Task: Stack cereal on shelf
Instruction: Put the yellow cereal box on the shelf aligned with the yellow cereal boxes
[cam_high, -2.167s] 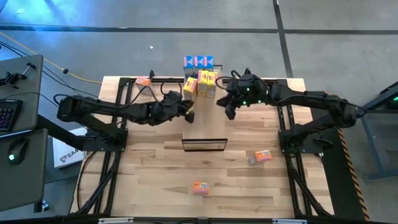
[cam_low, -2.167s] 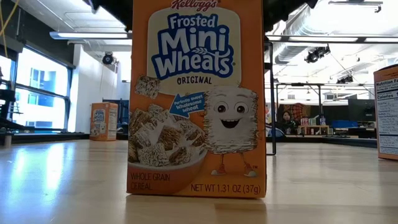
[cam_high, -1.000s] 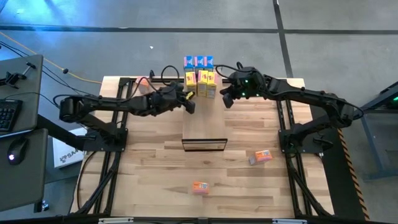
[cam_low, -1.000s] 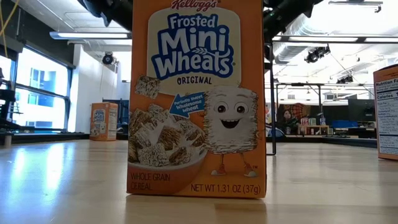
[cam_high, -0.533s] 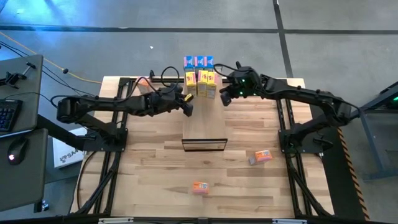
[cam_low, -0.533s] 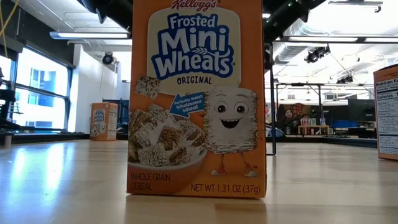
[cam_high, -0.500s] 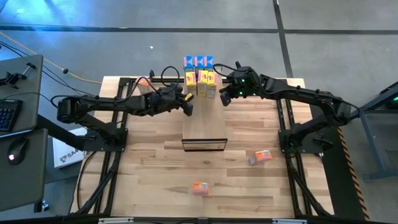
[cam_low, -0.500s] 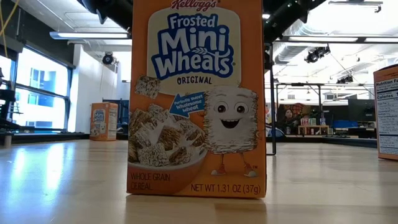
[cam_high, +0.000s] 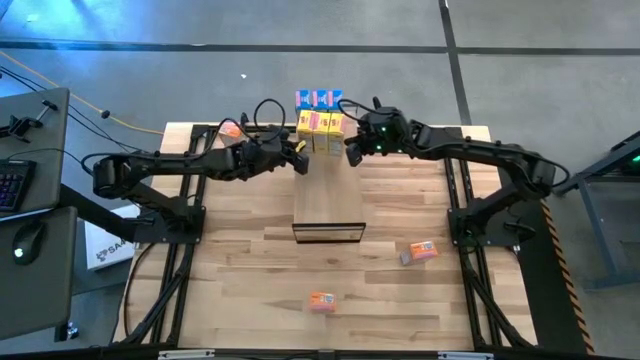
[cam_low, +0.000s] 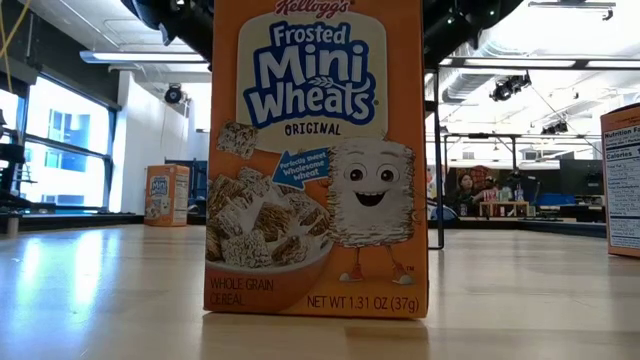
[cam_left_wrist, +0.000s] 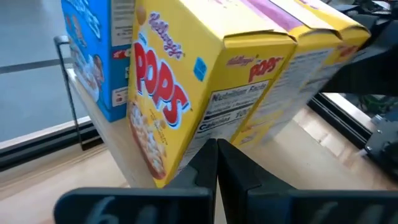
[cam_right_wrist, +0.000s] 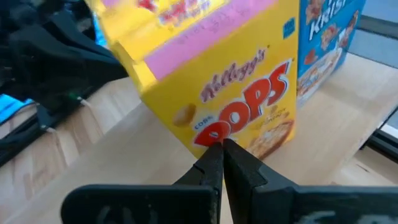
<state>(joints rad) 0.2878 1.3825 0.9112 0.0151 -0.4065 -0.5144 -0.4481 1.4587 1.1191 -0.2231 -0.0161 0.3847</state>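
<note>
Cereal's yellow boxes (cam_high: 322, 123) now sit tighter at the shelf's (cam_high: 328, 200) twelve o'clock end; we've pressed both clenched grippers, left (cam_high: 301, 160) and right (cam_high: 352, 154), inward, squaring that row.

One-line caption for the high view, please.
Left end effector and right end effector flank yellow cardboard cereal boxes on the light wooden shelf.

Two slim black jointed arms, left arm (cam_high: 170, 165) and right arm (cam_high: 480, 155), trail thin black cables, the right showing small green lights near its wrist.
</note>
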